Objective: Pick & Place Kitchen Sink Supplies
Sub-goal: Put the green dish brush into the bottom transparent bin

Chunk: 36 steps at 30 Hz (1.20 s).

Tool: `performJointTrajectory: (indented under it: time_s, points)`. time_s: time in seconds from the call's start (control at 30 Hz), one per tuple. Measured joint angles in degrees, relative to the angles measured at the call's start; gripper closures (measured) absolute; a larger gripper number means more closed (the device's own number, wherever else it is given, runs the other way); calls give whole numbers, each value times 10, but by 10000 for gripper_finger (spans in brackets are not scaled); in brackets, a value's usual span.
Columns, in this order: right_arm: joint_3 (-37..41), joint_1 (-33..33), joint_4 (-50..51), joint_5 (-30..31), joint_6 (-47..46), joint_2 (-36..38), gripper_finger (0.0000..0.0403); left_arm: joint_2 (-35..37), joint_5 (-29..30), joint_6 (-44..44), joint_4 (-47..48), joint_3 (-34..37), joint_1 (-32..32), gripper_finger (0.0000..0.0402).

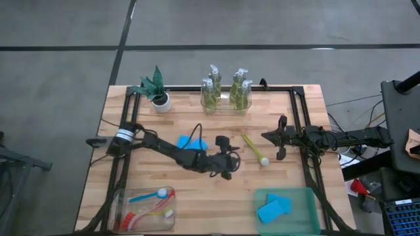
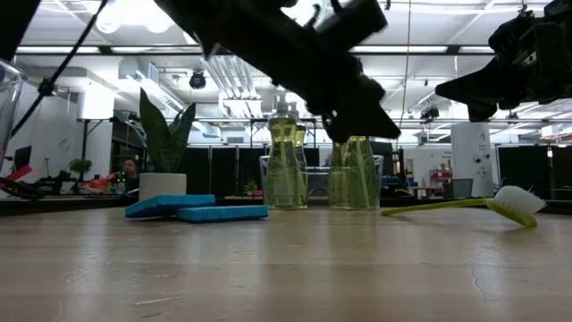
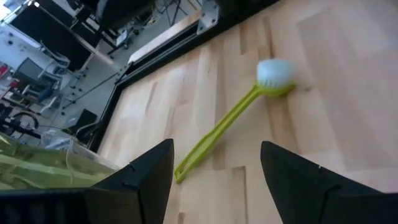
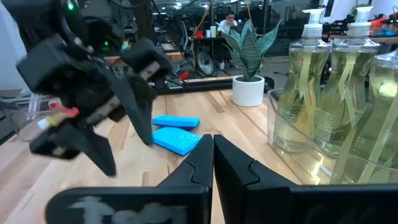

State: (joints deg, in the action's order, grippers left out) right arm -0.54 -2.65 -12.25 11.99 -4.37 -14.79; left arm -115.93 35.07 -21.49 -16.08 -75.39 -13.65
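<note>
A yellow dish brush [image 1: 252,147] lies flat on the table right of centre, with its white bristle head [image 3: 276,73] toward the near right. My left gripper [image 3: 216,149] hovers open just left of the brush's handle end [image 3: 181,169], above the table and touching nothing. It shows in the high view as my left gripper [image 1: 230,162]. Two blue sponges [image 1: 193,141] lie flat beside the left arm. Soap bottles [image 1: 226,90] stand in a clear holder at the far edge. My right gripper [image 1: 280,139] waits shut at the right.
A potted plant [image 1: 157,92] stands at the far left. A clear bin [image 1: 125,219] at the near left holds red and blue brushes. A green tray [image 1: 308,196] at the near right holds blue sponges. Black frame rails [image 1: 298,118] run along the table's sides.
</note>
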Motion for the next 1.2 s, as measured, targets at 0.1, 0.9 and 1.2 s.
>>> performJointTrajectory:
  time_s: [0.1, 0.9, 1.2]
  points:
    - [0, 0, 0, 0, 0, 1, 394, -30, -4, -8, 0, -25, 16, 166]
    - [0, 0, 0, 0, 0, -1, 394, -147, -71, -87, 18, -154, 81, 170]
    - [0, 0, 0, 0, 0, -1, 394, -173, -152, -82, 10, -159, 100, 170]
